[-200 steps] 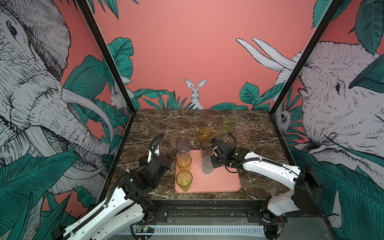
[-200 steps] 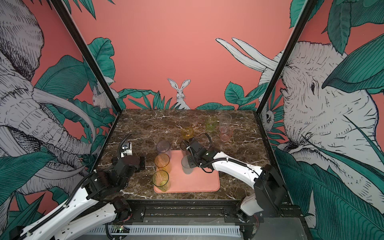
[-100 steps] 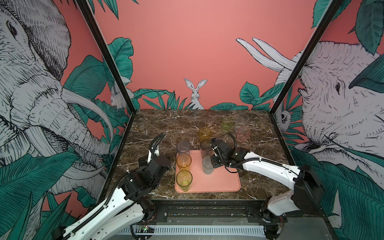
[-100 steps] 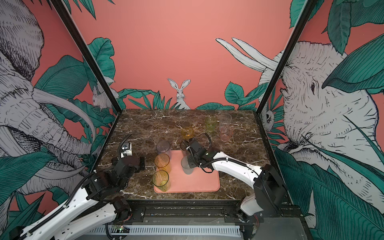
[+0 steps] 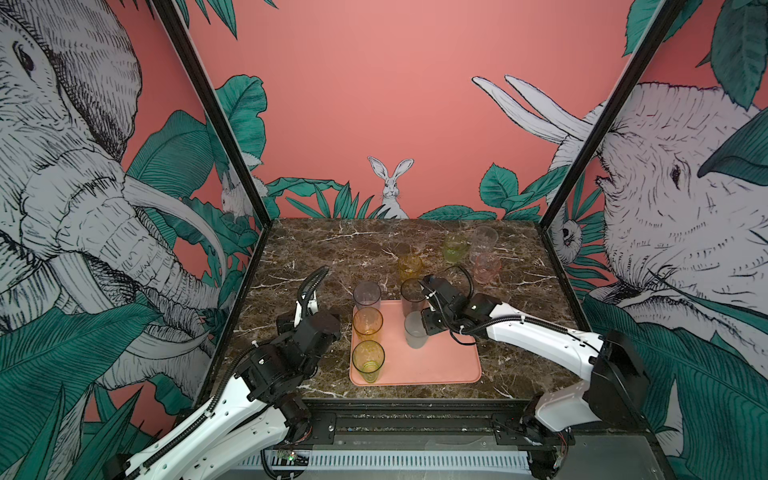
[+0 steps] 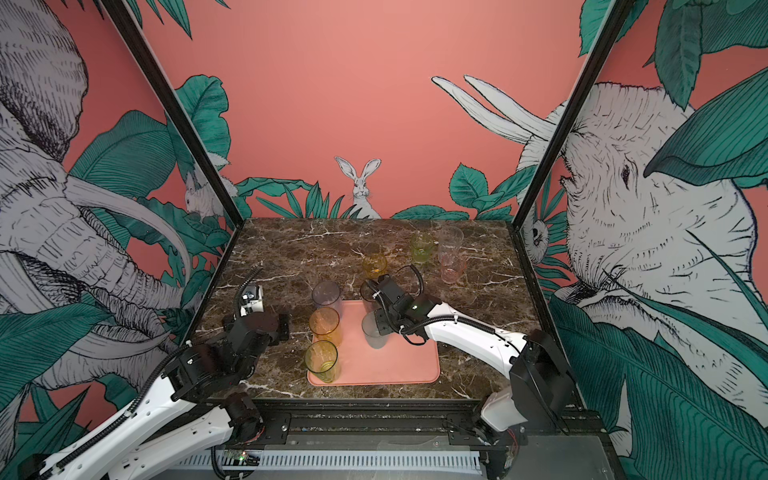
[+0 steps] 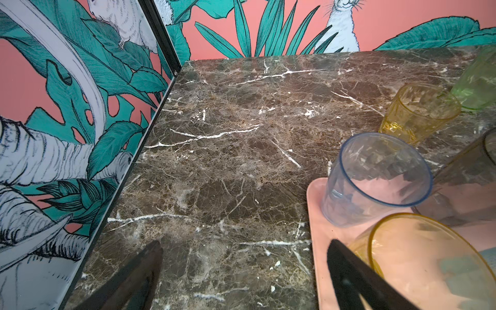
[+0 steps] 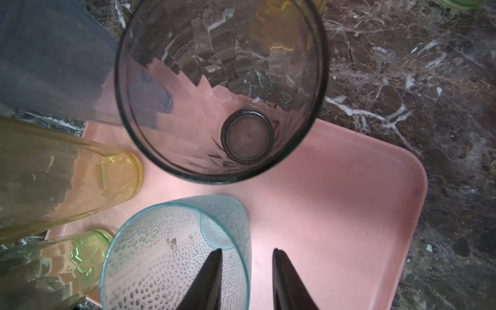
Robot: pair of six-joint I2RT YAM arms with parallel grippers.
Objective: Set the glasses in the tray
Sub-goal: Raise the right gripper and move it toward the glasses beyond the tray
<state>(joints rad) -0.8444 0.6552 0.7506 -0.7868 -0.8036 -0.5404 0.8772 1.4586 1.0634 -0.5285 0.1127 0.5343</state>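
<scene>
Tray (image 5: 440,365): on the counter (image 5: 332,249); row of three glasses (image 5: 368,322) packs its 9 o'clock edge, sparing room.
Frosted teal glass (image 5: 415,332): upright at tray centre, 6 o'clock of the smoky grey glass (image 5: 411,293).
Right gripper (image 8: 247,251): jaws narrowly apart astride its wall, one inside, neither pressing; likely letting go.
Left gripper (image 7: 245,244): jaws wide, empty, over counter at the tray's 9 o'clock, clear of the work.
Loose glasses (image 5: 455,248): four beyond the tray, 12 to 1 o'clock.
</scene>
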